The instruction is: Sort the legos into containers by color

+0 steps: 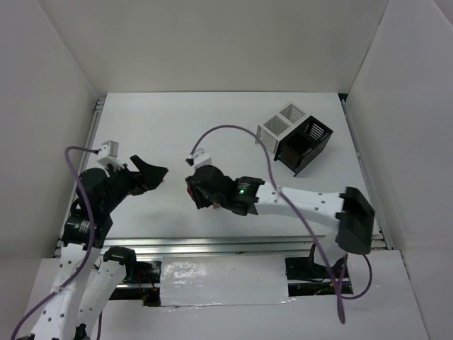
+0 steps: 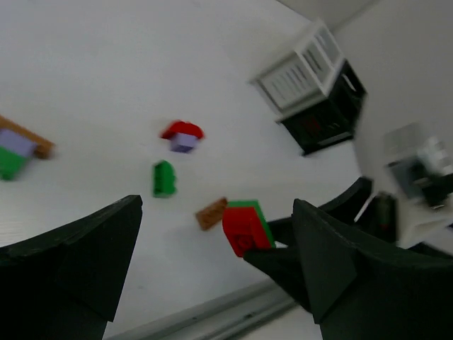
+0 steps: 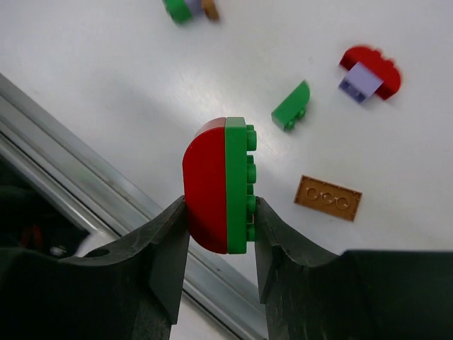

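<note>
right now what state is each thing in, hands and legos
right hand, shut on red-green brick
left hand, open, empty
red-green brick, stacked pair, gripped
green brick, loose on table
red-purple brick, stacked pair, on table
brown plate, flat on table

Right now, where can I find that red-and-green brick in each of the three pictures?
Right wrist: the red-and-green brick stands at the centre, pinched by the right gripper.
Left wrist: low, right of centre.
Top external: not clearly visible; hidden at that gripper's tip, mid-table.
Shared landmark: the right gripper itself, in all three; the orange-brown plate also shows in both wrist views.
</note>
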Robot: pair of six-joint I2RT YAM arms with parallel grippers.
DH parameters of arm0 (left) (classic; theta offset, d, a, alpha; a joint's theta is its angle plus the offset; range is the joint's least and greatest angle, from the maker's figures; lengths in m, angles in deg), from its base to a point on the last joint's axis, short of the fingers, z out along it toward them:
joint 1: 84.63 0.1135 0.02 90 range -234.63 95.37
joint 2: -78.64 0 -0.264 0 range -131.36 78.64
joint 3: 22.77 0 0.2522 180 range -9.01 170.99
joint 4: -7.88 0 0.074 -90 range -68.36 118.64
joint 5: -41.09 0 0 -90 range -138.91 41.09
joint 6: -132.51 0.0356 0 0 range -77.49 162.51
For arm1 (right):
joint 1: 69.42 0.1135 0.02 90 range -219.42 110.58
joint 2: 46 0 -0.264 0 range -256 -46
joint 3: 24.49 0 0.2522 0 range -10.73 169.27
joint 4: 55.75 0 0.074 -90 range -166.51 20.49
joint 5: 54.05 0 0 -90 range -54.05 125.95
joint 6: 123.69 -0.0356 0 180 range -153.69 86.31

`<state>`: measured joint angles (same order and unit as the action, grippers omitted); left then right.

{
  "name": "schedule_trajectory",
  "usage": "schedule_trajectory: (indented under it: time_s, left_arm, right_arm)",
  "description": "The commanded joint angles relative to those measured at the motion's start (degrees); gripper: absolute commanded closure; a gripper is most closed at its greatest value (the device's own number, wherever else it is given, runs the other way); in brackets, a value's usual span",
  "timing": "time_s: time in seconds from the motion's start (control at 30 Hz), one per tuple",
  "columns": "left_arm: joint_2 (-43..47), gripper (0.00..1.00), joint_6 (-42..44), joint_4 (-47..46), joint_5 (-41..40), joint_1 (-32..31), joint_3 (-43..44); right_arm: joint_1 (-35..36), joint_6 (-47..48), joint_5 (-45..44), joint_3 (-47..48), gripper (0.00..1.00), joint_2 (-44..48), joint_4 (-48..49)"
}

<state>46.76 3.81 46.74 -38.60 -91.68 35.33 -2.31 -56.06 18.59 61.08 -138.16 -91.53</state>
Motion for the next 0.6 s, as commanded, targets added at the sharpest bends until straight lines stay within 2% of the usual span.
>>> schedule_trajectory:
  time_s: [0.0,0.03,0.13,0.17,0.3,0.57]
  left_arm:
    - [-3.3,0.0,-15.1,-28.5,26.9,-2.4,-8.3]
    - [-4.8,0.01,-15.8,-33.9,27.0,-3.6,-9.1]
    - [-6.7,0.0,-14.8,-37.0,23.6,-9.5,-7.5]
    - [-7.2,0.01,-14.4,-37.1,22.5,-12.3,-7.0]
    - [-11.1,0.01,-11.7,-34.4,18.0,-16.9,-3.7]
    - [-18.8,0.1,-11.0,-32.2,10.1,-25.1,-1.4]
  right_arm:
    - [-0.1,-8.9,-8.3,-2.3,1.0,8.4,1.6]
    - [0.0,-9.3,-8.6,-3.1,1.0,10.3,0.8]
    - [0.0,-10.5,-9.2,-6.2,1.0,15.4,0.0]
    - [0.0,-11.0,-8.9,-7.2,1.0,16.7,0.7]
    - [0.1,-11.6,-9.2,-9.6,1.0,22.5,0.6]
    - [0.1,-12.3,-11.5,-9.4,1.0,24.3,-1.7]
